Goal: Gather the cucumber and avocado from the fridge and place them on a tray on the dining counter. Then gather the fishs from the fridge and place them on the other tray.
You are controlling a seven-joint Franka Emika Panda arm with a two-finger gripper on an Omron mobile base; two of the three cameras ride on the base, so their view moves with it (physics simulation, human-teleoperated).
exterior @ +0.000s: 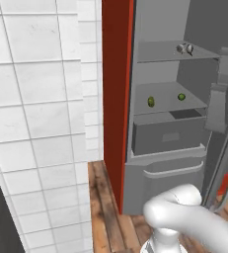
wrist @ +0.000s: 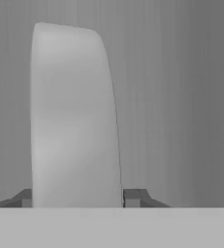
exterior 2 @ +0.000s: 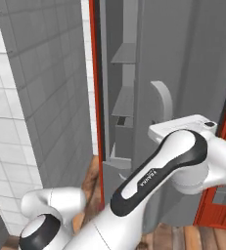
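The fridge stands open in the left base view. On its middle shelf lie two small green things, a lighter oval one point(exterior: 151, 102) and a darker round one point(exterior: 181, 97); which is the cucumber and which the avocado I cannot tell. Small grey fish point(exterior: 184, 48) rest on the shelf above. The fridge door's pale curved handle point(wrist: 74, 116) runs up between my gripper's point(wrist: 79, 197) two finger tips, which are shut against its sides. From the right base view, my hand point(exterior 2: 183, 128) sits at the foot of that handle point(exterior 2: 163, 100). The trays and the dining counter are out of view.
The fridge's red side panel point(exterior: 116, 99) stands next to a white tiled wall point(exterior: 41, 108). A grey drawer point(exterior: 167, 136) sits under the shelves. The open door's inner side point(exterior: 223, 99) crowds the right. The floor point(exterior: 103, 207) is wood planks.
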